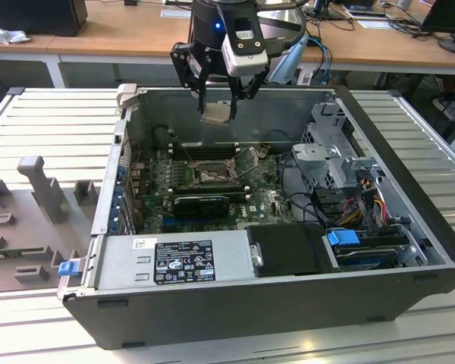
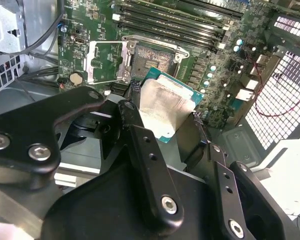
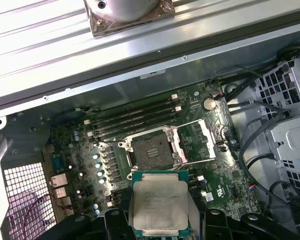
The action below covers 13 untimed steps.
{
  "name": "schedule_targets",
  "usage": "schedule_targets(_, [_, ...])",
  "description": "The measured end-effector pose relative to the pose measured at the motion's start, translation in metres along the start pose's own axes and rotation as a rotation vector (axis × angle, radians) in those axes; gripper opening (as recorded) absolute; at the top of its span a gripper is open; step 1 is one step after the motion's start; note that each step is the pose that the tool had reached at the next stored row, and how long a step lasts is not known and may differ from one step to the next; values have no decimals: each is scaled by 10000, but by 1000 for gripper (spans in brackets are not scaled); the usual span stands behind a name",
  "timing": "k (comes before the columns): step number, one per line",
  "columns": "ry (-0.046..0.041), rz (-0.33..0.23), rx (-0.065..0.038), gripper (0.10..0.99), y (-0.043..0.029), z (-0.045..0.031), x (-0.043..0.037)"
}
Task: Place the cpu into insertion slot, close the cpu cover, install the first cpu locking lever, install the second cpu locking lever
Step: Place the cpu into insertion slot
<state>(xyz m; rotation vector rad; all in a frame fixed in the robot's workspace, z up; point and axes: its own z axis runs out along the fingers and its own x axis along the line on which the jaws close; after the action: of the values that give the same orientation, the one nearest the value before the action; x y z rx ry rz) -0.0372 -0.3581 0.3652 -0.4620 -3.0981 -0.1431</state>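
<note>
Chip hangs over the computer case, well above the open slot, pinched by the closed tool, and a loose hold could let it slip or land crooked and hurt the slot.

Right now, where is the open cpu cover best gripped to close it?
Take the cpu cover by its free edge, opposite the hinge at the insertion slot, probably from above: it is a thin frame swung open, only its rim offers hold.

Black wrist with blue light; silver-grey camera block; black jaws, linked bars, silver screws.
</note>
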Motion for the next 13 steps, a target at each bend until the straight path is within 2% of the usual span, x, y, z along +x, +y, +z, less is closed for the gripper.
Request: schedule_targets(13, [-30, 342, -7, 529, 0, 0, 0])
